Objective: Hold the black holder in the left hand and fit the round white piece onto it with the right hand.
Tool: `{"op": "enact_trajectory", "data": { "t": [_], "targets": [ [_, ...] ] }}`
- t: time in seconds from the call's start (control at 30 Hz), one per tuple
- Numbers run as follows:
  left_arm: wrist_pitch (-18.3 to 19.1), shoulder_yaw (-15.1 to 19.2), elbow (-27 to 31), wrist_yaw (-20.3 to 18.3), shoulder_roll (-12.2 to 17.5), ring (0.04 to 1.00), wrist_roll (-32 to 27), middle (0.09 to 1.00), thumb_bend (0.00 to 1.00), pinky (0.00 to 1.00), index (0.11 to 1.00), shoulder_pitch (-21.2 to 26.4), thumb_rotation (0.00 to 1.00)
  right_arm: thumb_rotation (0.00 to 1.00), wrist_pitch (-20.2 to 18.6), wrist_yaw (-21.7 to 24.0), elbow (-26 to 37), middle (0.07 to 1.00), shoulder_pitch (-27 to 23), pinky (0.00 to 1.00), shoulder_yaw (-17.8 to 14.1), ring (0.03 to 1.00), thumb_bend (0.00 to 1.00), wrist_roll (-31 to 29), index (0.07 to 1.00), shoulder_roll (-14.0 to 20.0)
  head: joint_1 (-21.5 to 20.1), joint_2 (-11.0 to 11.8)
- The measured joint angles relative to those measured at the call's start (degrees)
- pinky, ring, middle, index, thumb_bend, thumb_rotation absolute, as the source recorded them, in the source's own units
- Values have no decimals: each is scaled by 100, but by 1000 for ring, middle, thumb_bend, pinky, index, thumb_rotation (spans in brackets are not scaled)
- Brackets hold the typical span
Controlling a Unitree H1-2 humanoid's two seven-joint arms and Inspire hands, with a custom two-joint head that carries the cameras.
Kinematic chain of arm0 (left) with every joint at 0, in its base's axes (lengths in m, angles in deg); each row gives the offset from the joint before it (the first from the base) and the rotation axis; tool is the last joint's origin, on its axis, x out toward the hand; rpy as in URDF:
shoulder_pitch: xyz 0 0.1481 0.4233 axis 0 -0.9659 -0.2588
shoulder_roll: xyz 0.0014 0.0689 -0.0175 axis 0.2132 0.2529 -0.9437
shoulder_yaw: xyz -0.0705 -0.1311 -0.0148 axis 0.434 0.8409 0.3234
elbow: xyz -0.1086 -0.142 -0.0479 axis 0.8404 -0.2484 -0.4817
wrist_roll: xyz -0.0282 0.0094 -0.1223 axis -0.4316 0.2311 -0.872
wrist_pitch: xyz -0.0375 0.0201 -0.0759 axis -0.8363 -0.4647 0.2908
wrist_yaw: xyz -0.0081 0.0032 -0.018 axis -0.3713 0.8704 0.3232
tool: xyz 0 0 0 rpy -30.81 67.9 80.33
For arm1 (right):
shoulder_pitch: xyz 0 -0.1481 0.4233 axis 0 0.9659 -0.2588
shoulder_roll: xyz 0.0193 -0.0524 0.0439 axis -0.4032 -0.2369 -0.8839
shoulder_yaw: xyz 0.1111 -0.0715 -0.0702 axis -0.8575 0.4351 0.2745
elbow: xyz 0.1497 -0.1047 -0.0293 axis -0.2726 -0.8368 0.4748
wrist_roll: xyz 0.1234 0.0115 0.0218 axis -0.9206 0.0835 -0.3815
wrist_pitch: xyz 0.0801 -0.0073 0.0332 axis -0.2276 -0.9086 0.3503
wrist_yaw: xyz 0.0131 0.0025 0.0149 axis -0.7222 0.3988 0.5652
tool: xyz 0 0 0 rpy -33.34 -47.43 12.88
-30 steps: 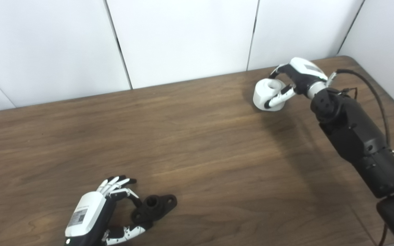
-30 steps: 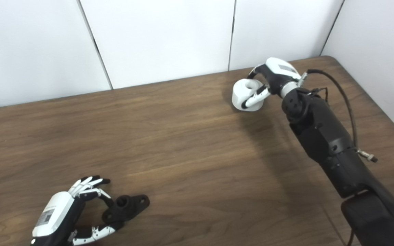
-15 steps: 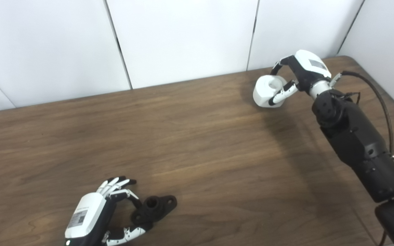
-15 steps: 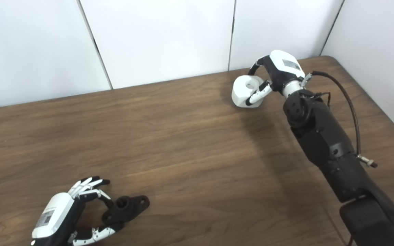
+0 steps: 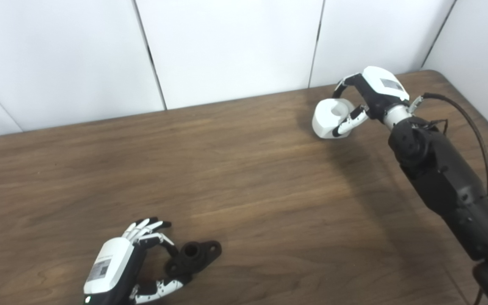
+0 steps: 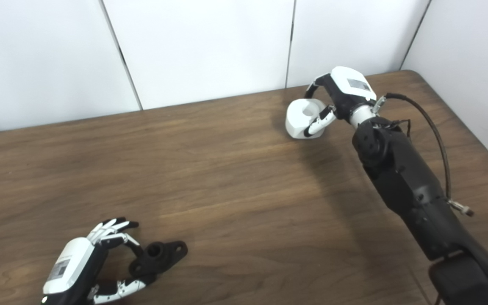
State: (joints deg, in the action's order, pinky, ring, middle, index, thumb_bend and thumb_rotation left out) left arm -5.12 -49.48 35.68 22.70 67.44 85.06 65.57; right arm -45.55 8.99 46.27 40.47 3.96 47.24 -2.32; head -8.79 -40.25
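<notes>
The black holder [image 5: 194, 255] lies flat on the wooden table [image 5: 244, 178] at the near left, its round socket facing up. My left hand [image 5: 119, 269] sits just left of it, a finger and the thumb closed on its left end, the other fingers [image 5: 144, 224] spread away. At the far right my right hand [image 5: 369, 95] is shut on the round white piece [image 5: 328, 119], fingers over the top and thumb [image 5: 347, 123] across the front. The piece is tilted, its central hole [image 6: 309, 109] showing, low over the table.
White wall panels [image 5: 227, 46] stand right behind the table's far edge, and another wall closes the right side. A black cable [image 5: 468, 123] loops off the right forearm [image 5: 439, 173]. Bare wood spans the stretch between the two hands.
The right hand has lifted its wrist a little and tipped the white piece, staying at the far right. The left hand and holder have not moved. The camera shifted slightly.
</notes>
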Motion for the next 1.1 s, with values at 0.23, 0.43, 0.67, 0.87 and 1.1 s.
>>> {"op": "enact_trajectory", "data": {
  "t": [0.23, 0.43, 0.67, 0.87, 1.1],
  "targets": [
    [333, -140, 112, -221, -163, 927, 282, 855, 499, 947, 493, 119, 64, 135, -108, 1029, 1609, 784, 145, 826, 106, 865, 525, 21, 482, 91, 395, -105],
    [573, -243, 208, -290, -245, 935, 432, 862, 497, 951, 493, 146, 63, 134, -305, 1761, 2636, 799, 255, 971, 121, 882, 525, -12, 482, 58, 597, -202],
    [897, -402, 303, -473, -342, 943, 615, 863, 498, 959, 493, 271, 61, 135, -420, 2252, 3335, 801, 325, 982, 262, 893, 525, -52, 481, -362, 756, -316],
    [960, -468, 323, -499, -393, 937, 674, 857, 499, 950, 493, 302, 60, 136, -490, 2547, 3606, 803, 380, 1000, 423, 894, 526, 5, 480, -715, 861, -430],
    [987, -532, 341, -498, -419, 933, 775, 852, 500, 942, 492, 321, 60, 137, -483, 2752, 3724, 805, 379, 1000, 698, 903, 526, 86, 480, -1044, 879, -466]
  ]
}}
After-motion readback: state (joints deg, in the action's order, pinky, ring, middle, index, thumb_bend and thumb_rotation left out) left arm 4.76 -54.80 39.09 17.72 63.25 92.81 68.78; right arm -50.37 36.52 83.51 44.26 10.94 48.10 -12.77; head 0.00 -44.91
